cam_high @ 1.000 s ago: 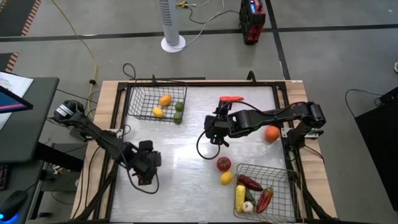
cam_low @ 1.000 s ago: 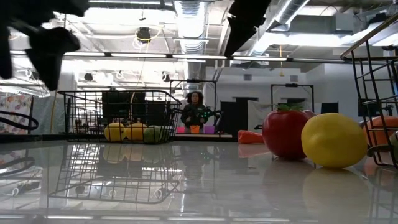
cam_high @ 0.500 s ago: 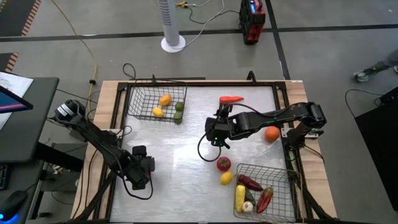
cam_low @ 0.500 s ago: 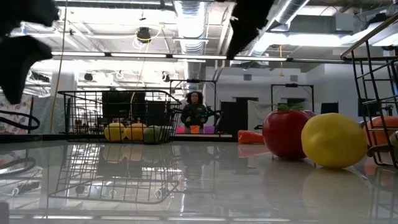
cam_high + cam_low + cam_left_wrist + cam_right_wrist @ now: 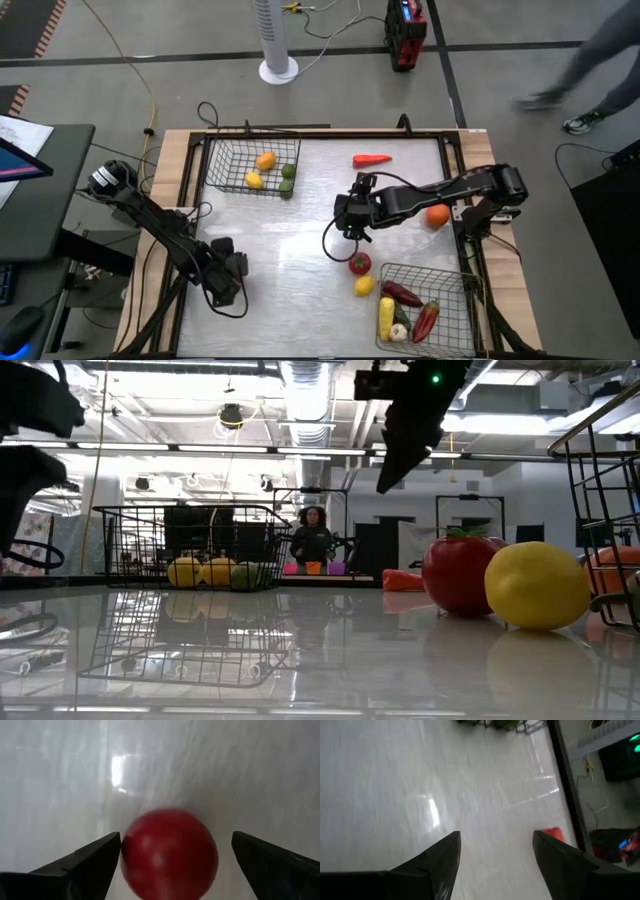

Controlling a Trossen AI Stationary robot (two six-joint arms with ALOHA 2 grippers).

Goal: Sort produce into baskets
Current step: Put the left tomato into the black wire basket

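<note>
Two baskets (image 5: 253, 165) (image 5: 425, 303); four fruits (image 5: 268, 170) in the far one

White fan base (image 5: 278, 69), red box (image 5: 405, 33) on floor; person (image 5: 312, 538) beyond table.

Robotics lab or open industrial workspace. Exposed ceiling ducts (image 5: 305, 390) and strip lights (image 5: 225, 450) overhead, bare concrete floor (image 5: 500, 80) with loose cables (image 5: 330, 25). White test table (image 5: 300, 240) in a wooden frame, white pedestal fan (image 5: 277, 40) and red equipment case (image 5: 405, 30) beyond it, monitor (image 5: 15, 160) alongside. Person (image 5: 313, 540) seated at a distant desk; another person's legs (image 5: 590, 50) passing by.
</note>
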